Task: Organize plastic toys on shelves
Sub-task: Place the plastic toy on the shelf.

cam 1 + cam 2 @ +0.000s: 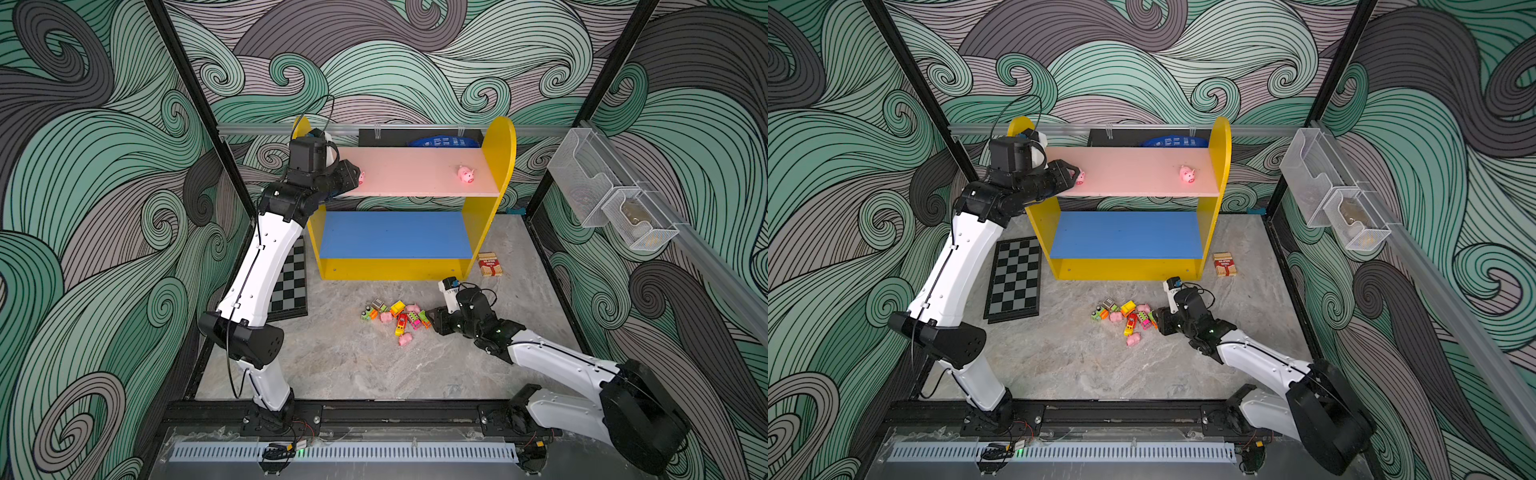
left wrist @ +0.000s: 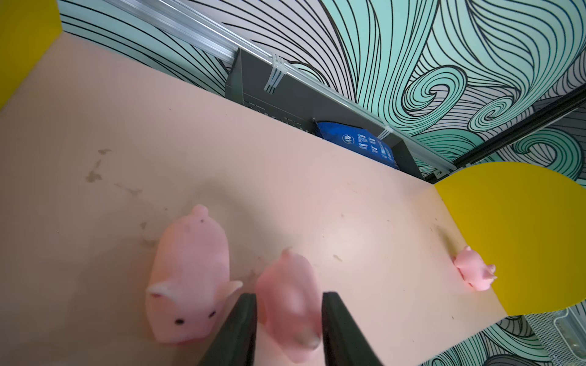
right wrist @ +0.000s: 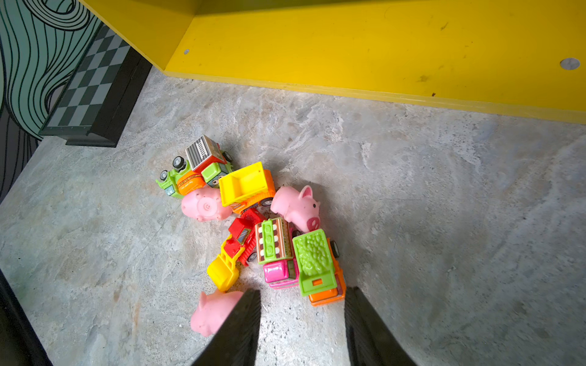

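The yellow shelves [image 1: 490,216] stand at the back, with a pale pink upper board [image 1: 415,170] and a blue lower board [image 1: 395,235]. My left gripper [image 2: 289,296] is at the upper board's left end, open, with a blurred pink pig [image 2: 288,317] loose between its fingers. A second pig [image 2: 190,279] lies beside it and a third [image 1: 466,174] near the right panel. On the floor lies a pile [image 1: 395,316] of tiny vehicles and three pigs. My right gripper [image 3: 302,291] hovers open at the pile's edge, beside an orange-green truck [image 3: 317,266] and a pig [image 3: 212,310].
A grey-black checkerboard [image 1: 291,282] lies at the shelves' left side. A red-and-tan card box [image 1: 489,264] lies right of the shelves. Wire mesh baskets [image 1: 615,199] hang on the right wall. A black box with a blue packet [image 1: 440,141] sits behind the upper board.
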You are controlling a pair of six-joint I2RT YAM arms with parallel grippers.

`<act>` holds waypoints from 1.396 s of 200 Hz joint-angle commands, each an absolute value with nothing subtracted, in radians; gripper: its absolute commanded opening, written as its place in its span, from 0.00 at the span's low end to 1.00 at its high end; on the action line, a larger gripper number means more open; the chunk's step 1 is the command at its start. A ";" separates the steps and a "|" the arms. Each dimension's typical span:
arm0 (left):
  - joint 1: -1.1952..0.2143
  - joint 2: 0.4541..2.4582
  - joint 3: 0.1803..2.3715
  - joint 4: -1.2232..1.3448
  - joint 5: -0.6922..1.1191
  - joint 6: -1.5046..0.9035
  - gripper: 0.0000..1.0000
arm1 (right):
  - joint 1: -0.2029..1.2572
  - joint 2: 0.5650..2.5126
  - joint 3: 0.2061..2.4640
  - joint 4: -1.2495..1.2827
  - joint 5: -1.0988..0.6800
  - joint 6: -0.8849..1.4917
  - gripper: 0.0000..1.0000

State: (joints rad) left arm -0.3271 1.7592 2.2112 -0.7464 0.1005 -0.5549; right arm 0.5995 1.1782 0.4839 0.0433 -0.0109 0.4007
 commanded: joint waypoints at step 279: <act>-0.313 1.199 1.460 -0.635 0.216 -0.383 0.48 | 0.620 1.217 0.444 0.100 -0.241 0.347 0.40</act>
State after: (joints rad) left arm -0.3161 1.3113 1.6531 -0.7158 0.1688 -0.4179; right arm 0.6056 1.1973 0.4614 0.0845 -0.1715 0.3679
